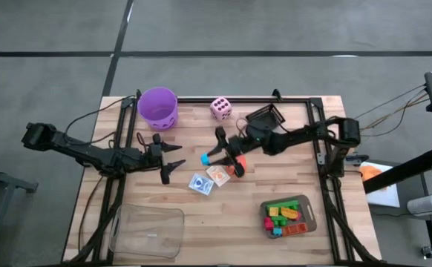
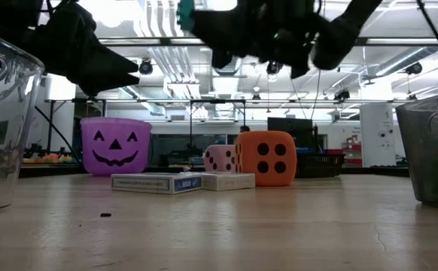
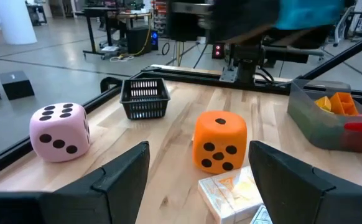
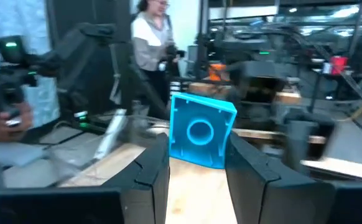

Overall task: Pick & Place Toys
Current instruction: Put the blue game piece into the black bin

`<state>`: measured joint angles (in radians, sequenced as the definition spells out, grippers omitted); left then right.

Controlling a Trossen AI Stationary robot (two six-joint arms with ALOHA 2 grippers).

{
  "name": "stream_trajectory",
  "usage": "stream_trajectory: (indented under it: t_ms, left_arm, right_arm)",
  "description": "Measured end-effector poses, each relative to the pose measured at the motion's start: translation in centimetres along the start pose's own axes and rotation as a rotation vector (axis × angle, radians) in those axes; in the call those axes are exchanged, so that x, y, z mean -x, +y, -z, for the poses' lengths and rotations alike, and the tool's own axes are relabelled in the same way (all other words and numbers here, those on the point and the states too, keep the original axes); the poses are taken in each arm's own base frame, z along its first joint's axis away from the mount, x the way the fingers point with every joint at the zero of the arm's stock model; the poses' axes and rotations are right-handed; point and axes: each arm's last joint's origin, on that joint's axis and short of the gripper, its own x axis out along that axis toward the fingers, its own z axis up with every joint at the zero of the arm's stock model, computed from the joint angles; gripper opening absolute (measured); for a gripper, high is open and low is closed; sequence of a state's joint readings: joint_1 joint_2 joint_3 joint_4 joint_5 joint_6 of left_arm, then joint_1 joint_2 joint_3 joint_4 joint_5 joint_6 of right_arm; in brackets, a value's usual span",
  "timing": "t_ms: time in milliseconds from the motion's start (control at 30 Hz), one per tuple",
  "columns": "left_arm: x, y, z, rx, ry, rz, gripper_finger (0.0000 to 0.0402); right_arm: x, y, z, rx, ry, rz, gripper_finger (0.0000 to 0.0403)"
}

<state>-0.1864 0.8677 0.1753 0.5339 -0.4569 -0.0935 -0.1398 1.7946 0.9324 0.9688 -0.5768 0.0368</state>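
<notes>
- High view showed the right gripper [image 1: 207, 158] over the middle of the bench [image 1: 260, 230], its jaws clamped on a small blue brick [image 1: 205, 159].
- The right wrist view confirmed that hold: the blue brick [image 4: 201, 130] sat squarely between the 2 dark fingers [image 4: 153, 168], hollow underside facing the camera, lifted off the wood.
- The left gripper [image 1: 173, 159] hung just beside it to the left, jaws apart and holding nothing; in the left wrist view the gap between its fingers [image 3: 122, 171] was bare.
- An orange die [image 1: 237, 167] lay just under the right arm, with 2 card packs [image 1: 201, 184] beside it on the bench, and a pink die [image 1: 221, 108] stood near the far edge.
- The grey tray [image 1: 309, 215] at the near right already held several coloured bricks [image 1: 284, 217]; the purple bucket [image 1: 158, 107] stood at the far left and a clear bin [image 1: 148, 231] at the near left.
- Judged from this, the step in hand was carrying the blue brick to a container, probably the tray with the other bricks.
- To do it well, the right arm should hold the brick level and high enough to pass over the orange die and card packs, stop above a bare part of the tray, lower, then release.
- The left arm should wait clear of that path.
</notes>
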Motion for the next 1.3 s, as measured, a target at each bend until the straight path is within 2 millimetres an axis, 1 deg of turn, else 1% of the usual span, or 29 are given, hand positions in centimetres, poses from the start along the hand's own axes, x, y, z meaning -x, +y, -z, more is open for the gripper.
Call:
stream_trajectory:
  t_ms: [167,233,333,500,600,733,833,1000,1133,1300]
  left_arm:
    - [0.0,0.0,0.0,-0.004,-0.001,0.000,0.0279]
    - [0.0,0.0,0.0,-0.007,-0.001,0.000,0.0279]
    - [0.0,0.0,0.0,-0.007,-0.001,0.000,0.0279]
    - [0.0,0.0,0.1,-0.002,0.011,0.002,0.0279]
    - [0.0,0.0,0.3,0.020,0.028,0.009,0.0279]
    - [0.1,-0.1,0.7,0.026,0.062,0.023,0.0279]
    - [0.1,0.0,0.7,0.014,0.065,0.023,0.0279]
    - [0.1,-0.1,0.6,0.014,0.059,0.024,0.0279]
    - [0.1,-0.1,0.6,0.011,0.059,0.024,0.0279]
    - [0.1,-0.1,0.6,0.010,0.059,0.024,0.0279]
  right_arm:
    - [0.7,3.3,-1.9,0.034,-0.031,-0.011,0.0113]
    - [1.2,4.5,-2.7,0.037,-0.011,0.006,0.0113]
    - [1.9,6.5,-3.4,0.036,0.075,0.064,0.0113]
    - [2.5,10.6,-4.0,0.001,0.241,0.122,0.0113]
    - [2.9,13.3,-4.2,-0.049,0.367,0.150,0.0113]
    - [4.0,16.8,-4.4,-0.130,0.555,0.219,0.0113]
    - [5.2,19.2,-4.5,-0.216,0.697,0.270,0.0113]
    - [6.9,23.0,-5.1,-0.361,0.879,0.325,0.0113]
    - [8.5,25.5,-4.6,-0.454,1.043,0.395,0.0113]
    - [9.8,27.8,-3.5,-0.505,1.164,0.462,0.0113]
